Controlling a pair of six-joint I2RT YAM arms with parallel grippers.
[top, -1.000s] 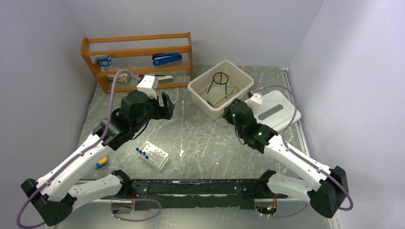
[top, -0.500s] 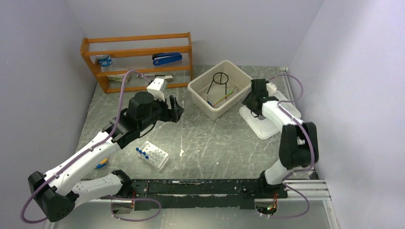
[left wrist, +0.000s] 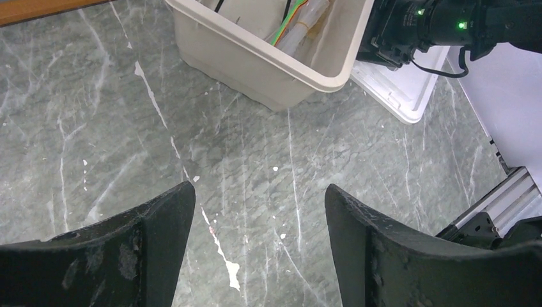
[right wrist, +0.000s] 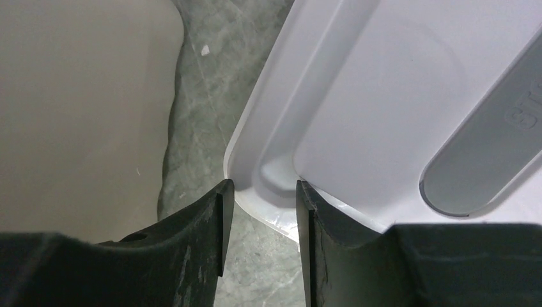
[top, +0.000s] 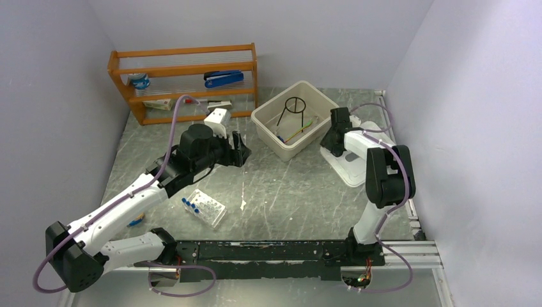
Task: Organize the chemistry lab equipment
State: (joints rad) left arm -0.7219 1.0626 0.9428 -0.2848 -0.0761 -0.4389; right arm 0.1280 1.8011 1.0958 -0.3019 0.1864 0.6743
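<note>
Fingers of left gripper (left wrist: 259, 211) spread wide, empty, over tabletop (top: 281, 192). Right gripper (right wrist: 261, 192) fingers straddle white lid (right wrist: 383, 96) corner; you can't tell if pinched. White holed rack (top: 211, 210) near left arm: likely light, rigid; take outer edge. Blue-capped vials (top: 187, 203) in it: probably fragile, slippery; keep level.

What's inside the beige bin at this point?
A black wire tripod, a thin green-and-yellow rod, a clear tube and something small and blue. The near wall of the bin hides part of its floor.
</note>
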